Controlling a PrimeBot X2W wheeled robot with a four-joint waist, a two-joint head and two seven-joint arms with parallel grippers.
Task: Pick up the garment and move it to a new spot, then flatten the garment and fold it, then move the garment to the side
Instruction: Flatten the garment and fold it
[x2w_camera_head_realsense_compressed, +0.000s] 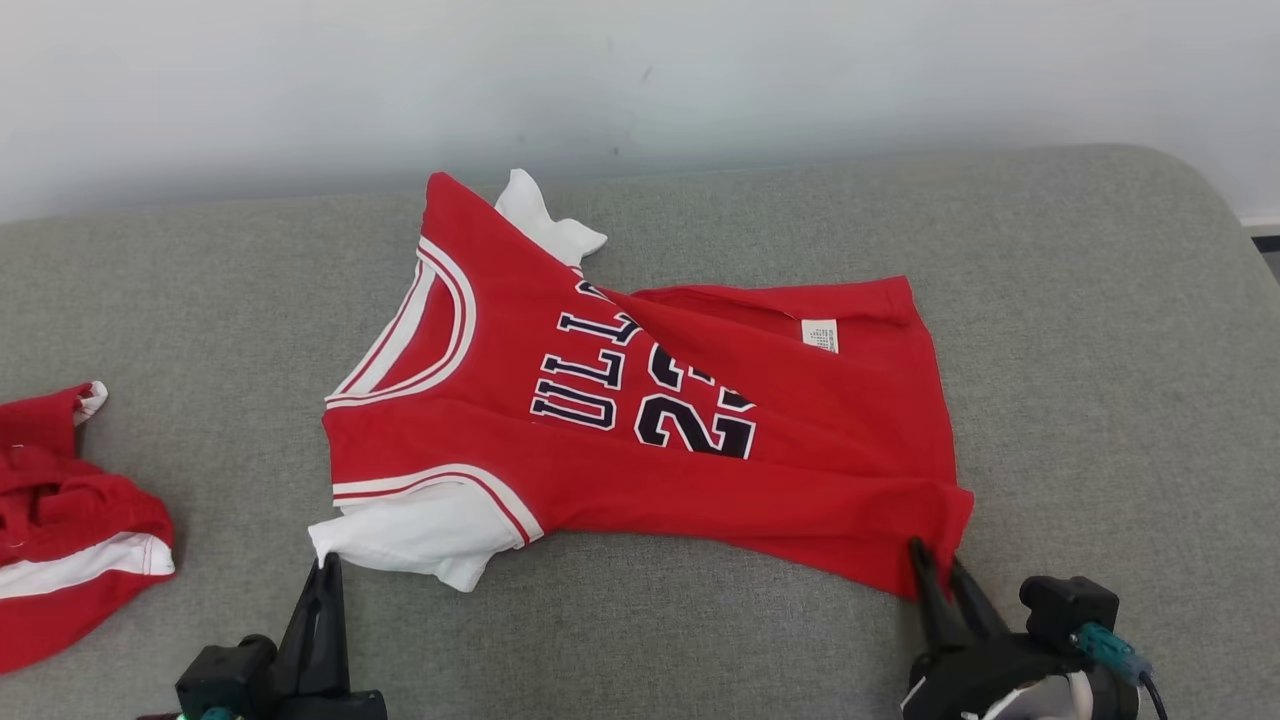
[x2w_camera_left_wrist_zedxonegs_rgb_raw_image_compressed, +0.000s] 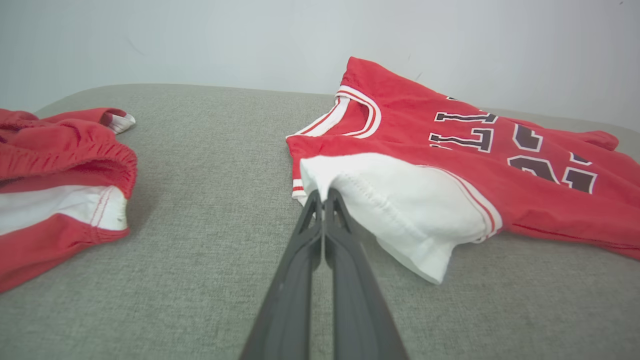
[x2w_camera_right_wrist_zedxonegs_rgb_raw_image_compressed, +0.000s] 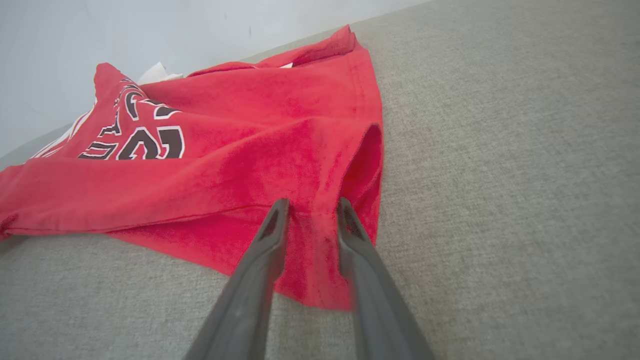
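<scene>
We see the red jersey (x2w_camera_head_realsense_compressed: 640, 470) lying crumpled on the grey cushion (x2w_camera_head_realsense_compressed: 1100, 350), with white sleeves, a striped neckline and dark numerals. Part of its body is folded over itself. Our left gripper (x2w_camera_head_realsense_compressed: 325, 568) is pressed together, pinching the near sleeve's corner. Our right gripper (x2w_camera_head_realsense_compressed: 938, 560) is spread, straddling a ridge of the hem.

red jersey (x2w_camera_head_realsense_compressed: 640, 480) on gray cushion (x2w_camera_head_realsense_compressed: 1100, 350) | L jaws closed on wht sleeve (x2w_camera_head_realsense_compressed: 410, 530) | R jaws apart at hem (x2w_camera_head_realsense_compressed: 945, 535)
</scene>
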